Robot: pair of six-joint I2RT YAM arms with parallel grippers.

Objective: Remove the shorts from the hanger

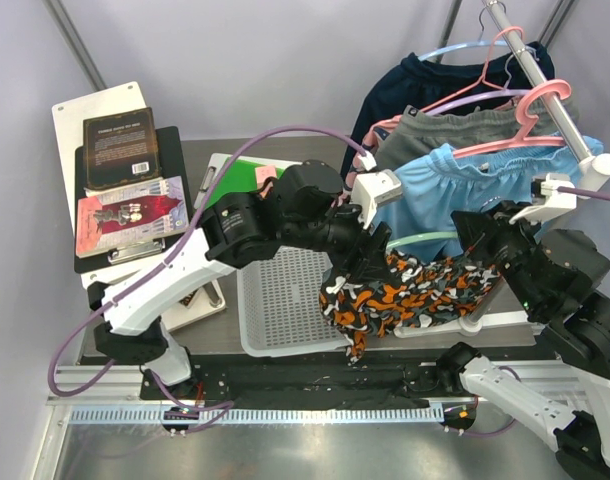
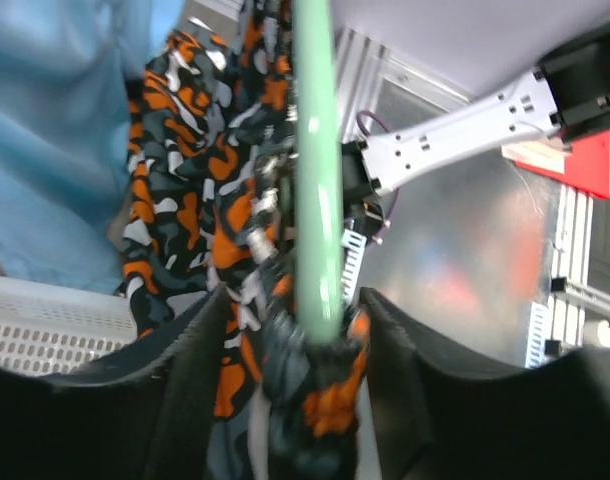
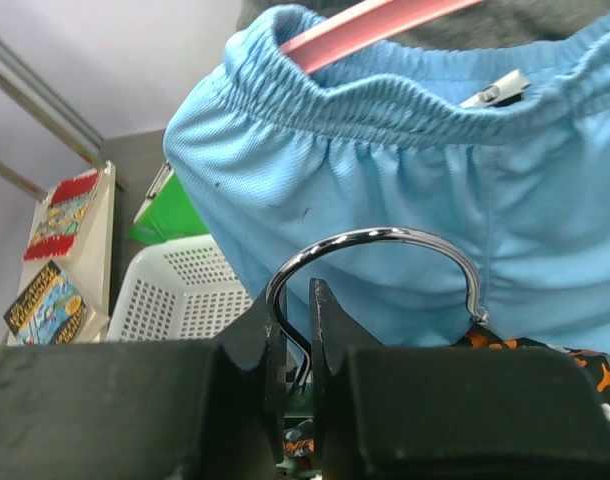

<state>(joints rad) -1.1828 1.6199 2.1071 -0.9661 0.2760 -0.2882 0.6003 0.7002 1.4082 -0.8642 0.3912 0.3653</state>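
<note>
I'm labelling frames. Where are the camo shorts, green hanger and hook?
camo shorts (image 1: 415, 295): top view, middle of cloth
green hanger (image 2: 317, 200): left wrist view, its bar
hook (image 3: 385, 233): right wrist view, top of arc

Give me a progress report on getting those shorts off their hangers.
Done: the green hanger is off the rail, the right gripper shut on its metal hook. In hand: the camouflage shorts hang on it, the left gripper straddling both. Left: freeing them, then the light blue shorts on the pink hanger.
</note>
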